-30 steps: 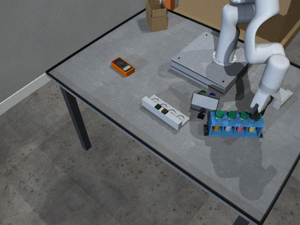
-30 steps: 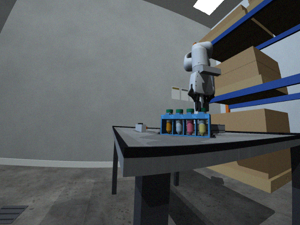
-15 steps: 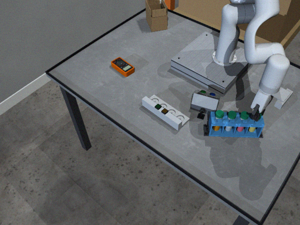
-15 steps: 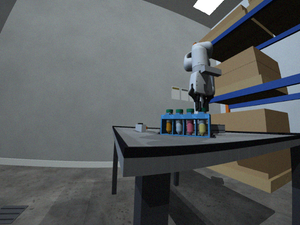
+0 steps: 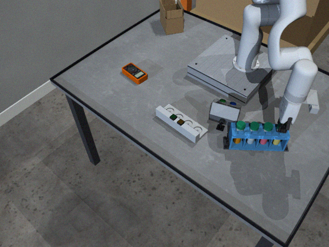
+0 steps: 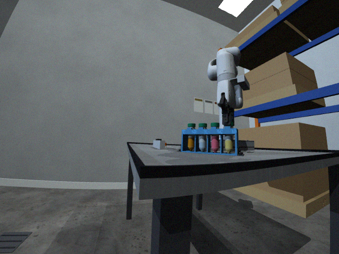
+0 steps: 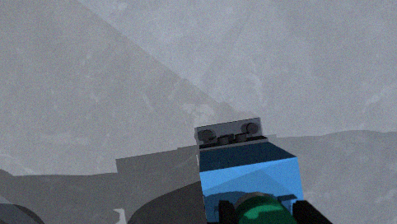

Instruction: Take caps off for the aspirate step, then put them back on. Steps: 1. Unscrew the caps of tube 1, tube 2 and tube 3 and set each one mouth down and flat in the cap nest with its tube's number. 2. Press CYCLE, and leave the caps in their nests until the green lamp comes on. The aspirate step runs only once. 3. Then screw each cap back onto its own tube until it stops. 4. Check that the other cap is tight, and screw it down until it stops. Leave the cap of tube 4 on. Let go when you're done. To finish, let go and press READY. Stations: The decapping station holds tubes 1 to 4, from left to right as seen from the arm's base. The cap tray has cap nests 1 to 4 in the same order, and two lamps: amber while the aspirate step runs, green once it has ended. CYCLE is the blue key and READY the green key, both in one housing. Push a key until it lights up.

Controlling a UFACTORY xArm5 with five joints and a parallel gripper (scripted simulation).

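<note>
Gripper [image 5: 284,127] is clamped on the green cap [image 7: 260,212] of the end tube, the yellow one [image 5: 276,142], at the right end of the blue decapping station [image 5: 257,146] in the top view. Wrist view shows dark fingers on both sides of that cap.

The other three caps [image 5: 254,126] are on their tubes, in a row just beside the gripper; the nearest one [image 5: 268,126] sits close to the fingers, so little side room there.

White cap tray [image 5: 181,127] sits well apart toward the left, its nests look unoccupied, both lamps dark. Key housing [image 5: 224,111] lies between tray and rack, near the base plate [image 5: 196,70].

Rack stands fairly near the table's front edge [image 5: 191,181]; open table surface beyond the rack's right end. Multimeter [image 5: 134,73] and cardboard box [image 5: 171,15] are far off, out of the way.
</note>
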